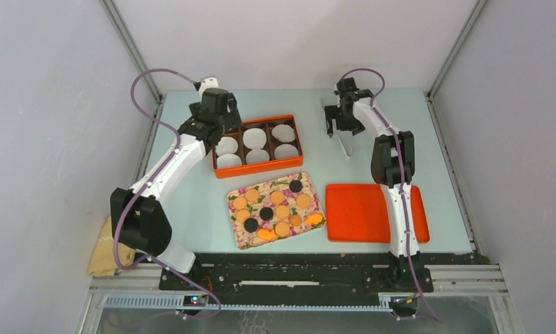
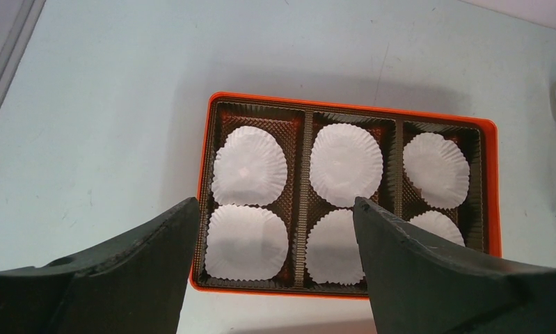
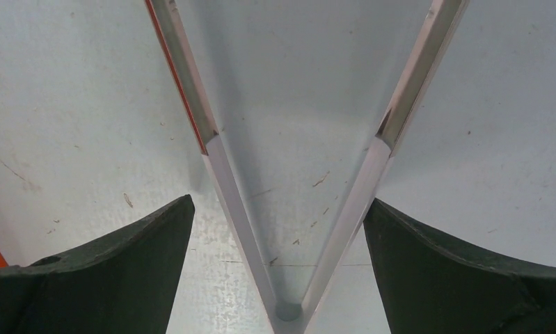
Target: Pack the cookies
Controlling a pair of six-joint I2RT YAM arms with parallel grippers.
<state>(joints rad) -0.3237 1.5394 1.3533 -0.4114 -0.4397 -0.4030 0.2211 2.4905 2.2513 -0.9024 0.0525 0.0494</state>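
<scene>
The cookies (image 1: 278,197), golden-orange with a few dark ones, lie flat on a floral tray (image 1: 239,239) at the table's front middle. Behind it stands an orange box (image 1: 257,168) with a brown insert and white paper liners (image 1: 284,132); no cookie lies in it. My left gripper (image 1: 207,129) hangs open over the box's left end. In the left wrist view, the left gripper (image 2: 275,205) frames the liners (image 2: 346,164) in the box (image 2: 344,106). My right gripper (image 1: 335,120) is open above silver tongs (image 1: 346,142). From the right wrist, the right gripper (image 3: 278,202) straddles the V of the tongs (image 3: 229,188).
An orange lid (image 1: 358,212) lies flat at the front right, under the right arm. A tan cloth (image 1: 104,254) sits off the table's front left corner. Grey walls and metal frame posts close in the table on three sides.
</scene>
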